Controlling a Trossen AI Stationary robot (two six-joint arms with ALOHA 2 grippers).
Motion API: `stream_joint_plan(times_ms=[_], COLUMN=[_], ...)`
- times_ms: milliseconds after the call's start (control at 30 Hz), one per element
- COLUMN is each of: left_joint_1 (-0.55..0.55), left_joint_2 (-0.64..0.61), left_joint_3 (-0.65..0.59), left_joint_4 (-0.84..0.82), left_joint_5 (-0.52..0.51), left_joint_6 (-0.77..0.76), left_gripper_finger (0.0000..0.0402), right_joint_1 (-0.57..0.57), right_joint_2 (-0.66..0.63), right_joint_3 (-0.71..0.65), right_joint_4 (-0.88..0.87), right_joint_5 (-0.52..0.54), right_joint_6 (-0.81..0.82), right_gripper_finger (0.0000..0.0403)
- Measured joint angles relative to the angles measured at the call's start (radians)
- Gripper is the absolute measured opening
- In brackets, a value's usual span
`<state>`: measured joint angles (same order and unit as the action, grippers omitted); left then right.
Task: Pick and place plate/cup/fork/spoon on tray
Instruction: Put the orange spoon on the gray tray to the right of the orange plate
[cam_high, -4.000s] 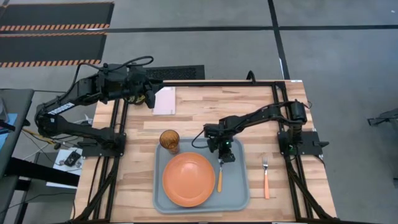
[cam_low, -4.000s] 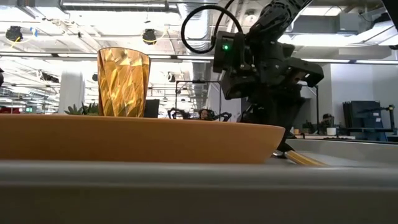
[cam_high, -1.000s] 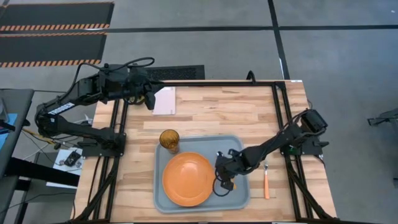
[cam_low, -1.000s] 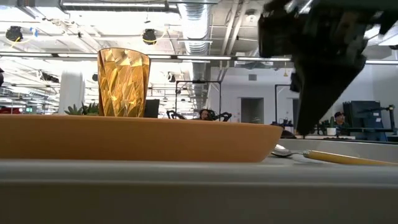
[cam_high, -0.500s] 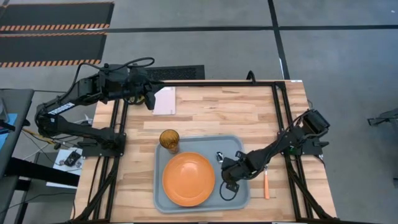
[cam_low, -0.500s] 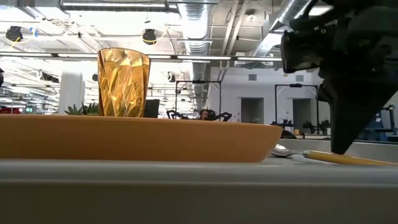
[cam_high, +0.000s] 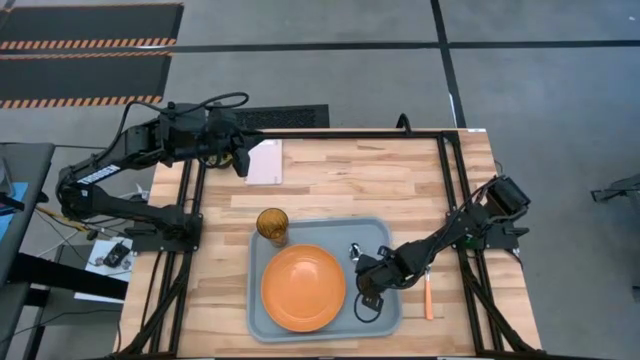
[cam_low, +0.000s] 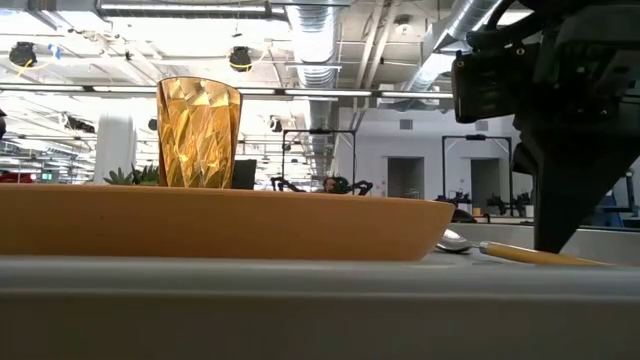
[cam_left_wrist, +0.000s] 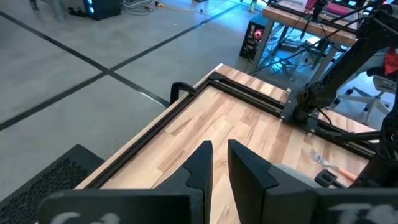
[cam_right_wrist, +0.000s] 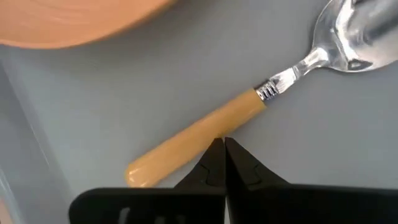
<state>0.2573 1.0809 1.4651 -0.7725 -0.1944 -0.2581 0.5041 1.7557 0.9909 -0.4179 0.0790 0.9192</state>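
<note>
Spoon (cam_right_wrist: 249, 109) lying flat on the tray (cam_high: 320, 228) beside the plate (cam_high: 303, 288), handle largely hidden under the right arm in the overhead view, only the bowl showing there. Right gripper (cam_right_wrist: 219, 149) low over the handle, fingertips pressed together, apparently touching the handle without clasping it; fork (cam_high: 427, 290) off the tray on the table (cam_high: 380, 180). Left gripper (cam_left_wrist: 216, 155) far off by the napkin (cam_high: 265, 162), fingers nearly together on nothing; cup (cam_high: 272, 225) upright at the tray's corner.

the plate (cam_high: 303, 288) is plain orange on a pale grey-blue tray (cam_high: 384, 315). the cup (cam_low: 198, 133) is amber with faceted ribbing. the spoon (cam_right_wrist: 249, 109) has a silver bowl and an orange handle, as does the silver-tined fork (cam_high: 427, 295). the table (cam_high: 350, 185) is light striped wood, the napkin (cam_high: 265, 162) pale pink-white.
</note>
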Motion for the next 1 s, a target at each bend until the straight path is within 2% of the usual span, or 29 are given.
stream_joint_plan(times_ms=[800, 1000], left_joint_1=[0.0, 0.0], left_joint_2=[0.0, 0.0], left_joint_3=[0.0, 0.0], left_joint_4=[-0.001, -0.001], left_joint_5=[0.0, 0.0], left_joint_6=[0.006, 0.007], left_gripper_finger=[0.0034, 0.0034], right_joint_1=[0.041, 0.06], right_joint_2=[0.001, 0.036], right_joint_3=[0.0, 0.002], right_joint_4=[0.004, 0.071], right_joint_5=[0.006, 0.001], right_joint_6=[0.05, 0.091], right_gripper_finger=[0.0006, 0.0007])
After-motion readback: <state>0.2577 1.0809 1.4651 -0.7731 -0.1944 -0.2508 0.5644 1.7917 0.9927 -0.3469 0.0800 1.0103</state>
